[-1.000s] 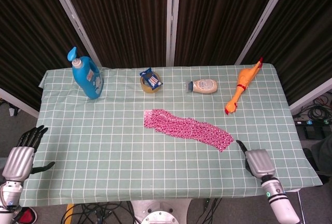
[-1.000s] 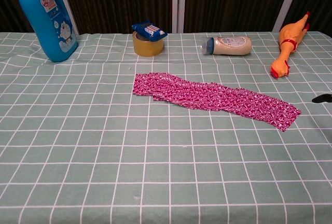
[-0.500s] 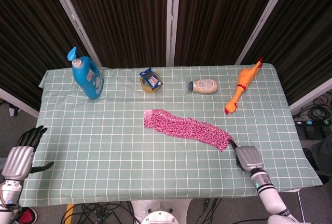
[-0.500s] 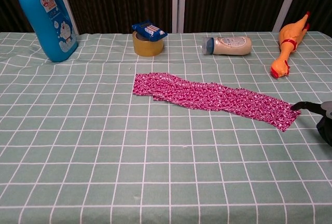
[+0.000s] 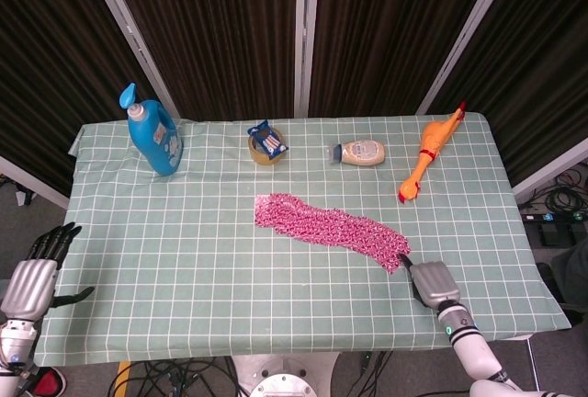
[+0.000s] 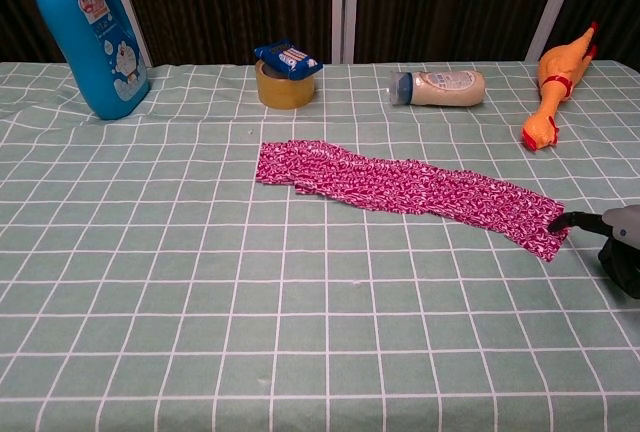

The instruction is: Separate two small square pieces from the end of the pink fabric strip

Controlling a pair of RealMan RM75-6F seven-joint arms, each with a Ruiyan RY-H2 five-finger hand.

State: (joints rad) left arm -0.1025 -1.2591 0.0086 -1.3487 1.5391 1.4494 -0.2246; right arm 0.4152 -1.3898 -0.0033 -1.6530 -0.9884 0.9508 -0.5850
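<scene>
The pink fabric strip point(image 5: 331, 227) lies flat and slanted across the middle of the checked tablecloth, and the chest view shows its full length point(image 6: 400, 187). My right hand point(image 5: 430, 282) rests palm down at the strip's right end. One dark fingertip point(image 6: 560, 222) reaches the strip's corner; the other fingers are hidden under the hand point(image 6: 622, 242). Beyond the table's left edge my left hand point(image 5: 32, 277) hangs with its fingers apart, holding nothing.
A blue detergent bottle point(image 5: 154, 135) stands at the back left. Along the back lie a tape roll point(image 5: 266, 147) with a blue packet on it, a tipped cream bottle point(image 5: 361, 152) and an orange rubber chicken point(image 5: 427, 153). The table's front edge runs just below my right hand.
My right hand has slid left along the table until its fingertip reached the strip's right end. The strip's right end has shifted slightly toward the front left, and my left hand has barely moved.
</scene>
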